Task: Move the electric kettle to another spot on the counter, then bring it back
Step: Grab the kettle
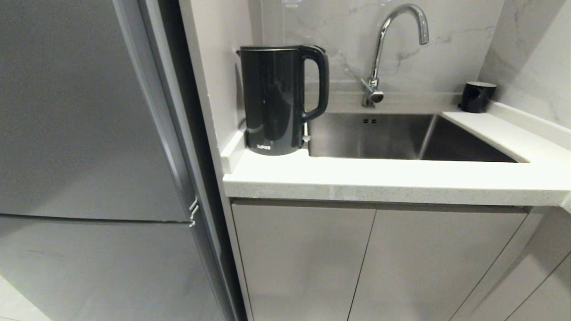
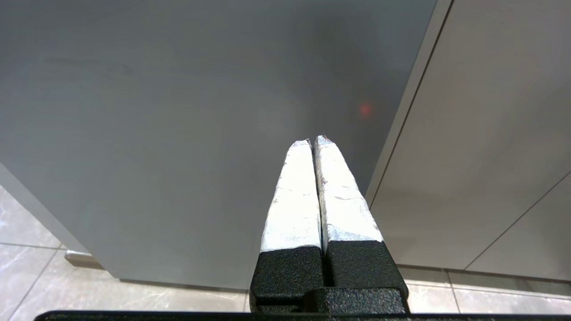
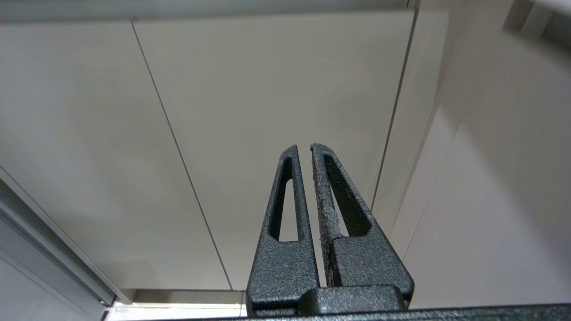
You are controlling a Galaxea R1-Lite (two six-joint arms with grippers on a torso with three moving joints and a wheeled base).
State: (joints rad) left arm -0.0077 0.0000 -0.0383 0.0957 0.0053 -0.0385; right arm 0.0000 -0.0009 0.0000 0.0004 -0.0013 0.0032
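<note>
The electric kettle (image 1: 276, 100) stands upright at the far left end of the white counter (image 1: 379, 180), against the side wall, its loop handle turned toward the sink. Neither arm shows in the head view. My left gripper (image 2: 314, 141) hangs low in front of a grey fridge door, its white-taped fingers pressed together with nothing between them. My right gripper (image 3: 304, 148) hangs low before the beige cabinet doors, its black fingers almost touching and holding nothing.
A steel sink (image 1: 401, 136) with a chrome tap (image 1: 392, 49) lies just right of the kettle. A small black cup (image 1: 476, 96) sits at the back right corner. The grey fridge (image 1: 89, 156) fills the left. Cabinet doors (image 1: 357, 263) stand under the counter.
</note>
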